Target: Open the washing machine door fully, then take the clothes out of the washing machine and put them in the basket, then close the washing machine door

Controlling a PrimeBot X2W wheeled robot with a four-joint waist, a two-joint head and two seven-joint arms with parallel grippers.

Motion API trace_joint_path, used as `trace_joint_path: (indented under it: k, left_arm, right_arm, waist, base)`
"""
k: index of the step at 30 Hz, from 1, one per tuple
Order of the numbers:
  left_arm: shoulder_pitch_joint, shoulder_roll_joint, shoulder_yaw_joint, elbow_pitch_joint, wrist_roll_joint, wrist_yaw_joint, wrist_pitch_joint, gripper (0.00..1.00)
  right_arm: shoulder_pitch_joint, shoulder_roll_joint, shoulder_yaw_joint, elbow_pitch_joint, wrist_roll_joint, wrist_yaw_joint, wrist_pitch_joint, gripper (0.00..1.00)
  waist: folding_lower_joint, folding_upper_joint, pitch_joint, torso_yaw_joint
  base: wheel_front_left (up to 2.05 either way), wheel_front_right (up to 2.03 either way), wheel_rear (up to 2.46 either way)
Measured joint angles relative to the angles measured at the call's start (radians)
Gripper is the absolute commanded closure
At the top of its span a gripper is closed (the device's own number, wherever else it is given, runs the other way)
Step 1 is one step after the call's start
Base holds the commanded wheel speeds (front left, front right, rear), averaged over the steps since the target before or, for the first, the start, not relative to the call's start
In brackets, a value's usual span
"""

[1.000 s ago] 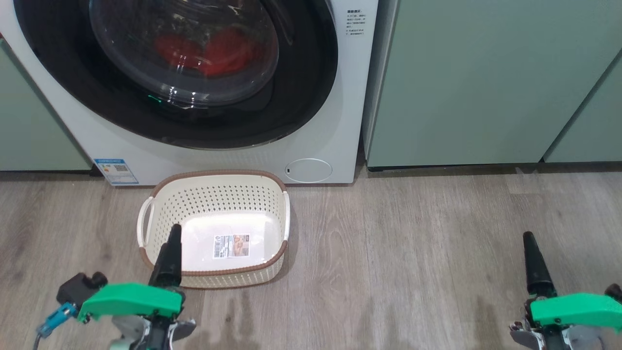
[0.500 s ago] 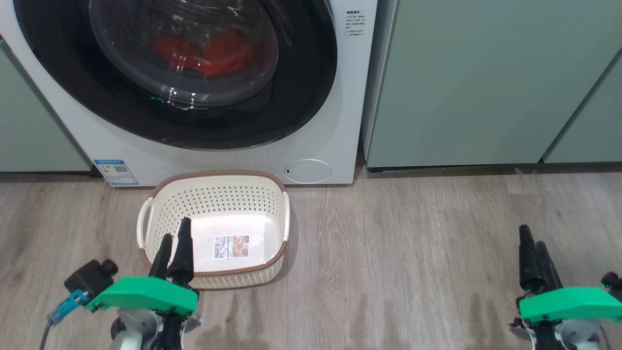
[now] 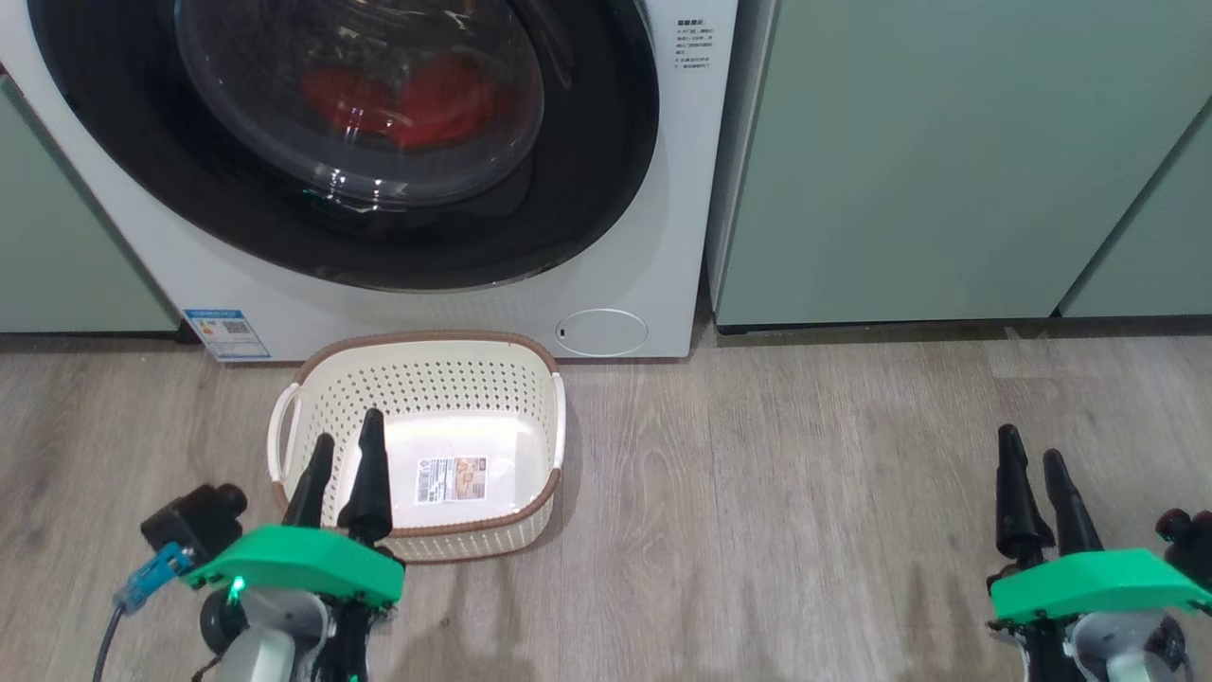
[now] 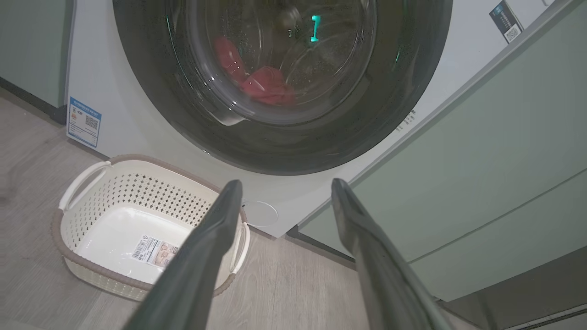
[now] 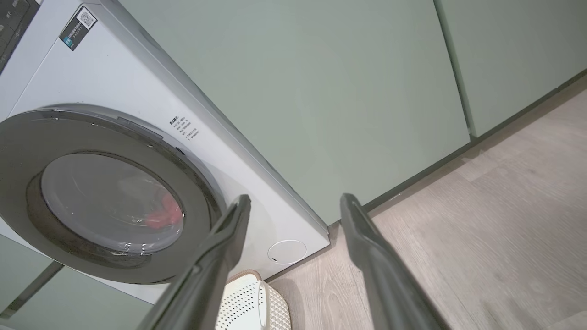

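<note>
wooden floor point(image 3: 757, 493) — one basket point(image 3: 426, 338), one closed door point(image 3: 587, 189), left fingers point(image 3: 369, 483) and right fingers point(image 3: 1013, 502) parted.

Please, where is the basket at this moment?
In the head view, the basket sits on the floor left of centre, just before the washing machine, beyond the open left claw.

The basket point(image 3: 417, 338) sits on the wood floor point(image 3: 757, 474). Just behind it stands the washing machine point(image 3: 663, 237), its door point(image 3: 587, 189) closed and the red clothes point(image 3: 407, 95) visible through the glass. The left gripper point(image 3: 347, 428), fingers slightly parted, overlaps the basket's near-left corner. The right gripper point(image 3: 1030, 443), fingers likewise parted, hangs well to the basket's right.
</note>
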Motion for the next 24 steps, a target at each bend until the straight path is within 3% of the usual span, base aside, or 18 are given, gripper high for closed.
trace_joint_path:
  k: [24]
  left_arm:
    - [-0.021,0.004,-0.026,-0.011,0.288,0.029,-0.070,0.00]
  right_arm:
    - [-0.021,-0.001,0.037,-0.021,-0.272,0.000,-0.069,0.00]
  waist:
    - [0.0000,0.0000,0.000,0.003]
  base:
    - [0.00,0.00,0.00]
